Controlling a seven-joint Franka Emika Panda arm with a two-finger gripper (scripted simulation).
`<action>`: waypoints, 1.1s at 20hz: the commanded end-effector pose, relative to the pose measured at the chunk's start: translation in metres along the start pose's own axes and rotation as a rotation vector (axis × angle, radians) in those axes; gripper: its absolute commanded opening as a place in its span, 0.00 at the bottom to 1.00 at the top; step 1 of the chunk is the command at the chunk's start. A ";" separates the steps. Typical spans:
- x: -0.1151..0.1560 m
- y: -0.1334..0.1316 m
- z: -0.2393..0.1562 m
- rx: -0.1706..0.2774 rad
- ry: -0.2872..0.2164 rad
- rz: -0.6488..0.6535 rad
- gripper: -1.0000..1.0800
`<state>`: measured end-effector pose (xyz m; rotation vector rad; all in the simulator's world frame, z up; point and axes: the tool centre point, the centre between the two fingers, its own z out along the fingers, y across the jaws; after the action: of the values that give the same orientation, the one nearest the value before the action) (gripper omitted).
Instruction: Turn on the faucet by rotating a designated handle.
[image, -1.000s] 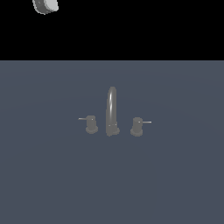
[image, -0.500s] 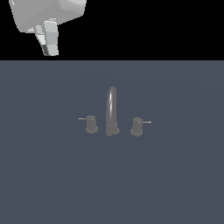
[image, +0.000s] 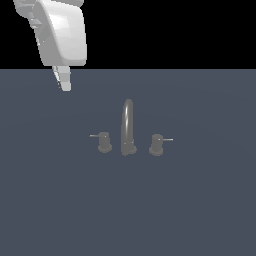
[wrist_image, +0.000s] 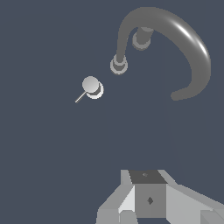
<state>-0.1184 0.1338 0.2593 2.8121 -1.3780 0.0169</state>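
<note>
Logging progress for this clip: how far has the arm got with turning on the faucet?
Nothing looks done: the gripper hangs high, toward the exterior view's left, apart from the faucet. In hand is only the approach; the wrist view looks down on the handle with its lever rod, untouched. I cannot tell whether the jaws are open. Left: descend to the handle, engage its rod, and rotate it.

You see a flat slate-grey surface (image: 200, 210) spanning left to right; beyond its far edge, plain black background (image: 175, 30).
</note>
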 end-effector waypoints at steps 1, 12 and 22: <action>0.003 -0.009 0.012 0.002 -0.002 0.045 0.00; 0.022 -0.044 0.059 0.003 -0.008 0.226 0.00; 0.048 -0.074 0.107 0.001 -0.009 0.406 0.00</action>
<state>-0.0367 0.1407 0.1606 2.5112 -1.8834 0.0073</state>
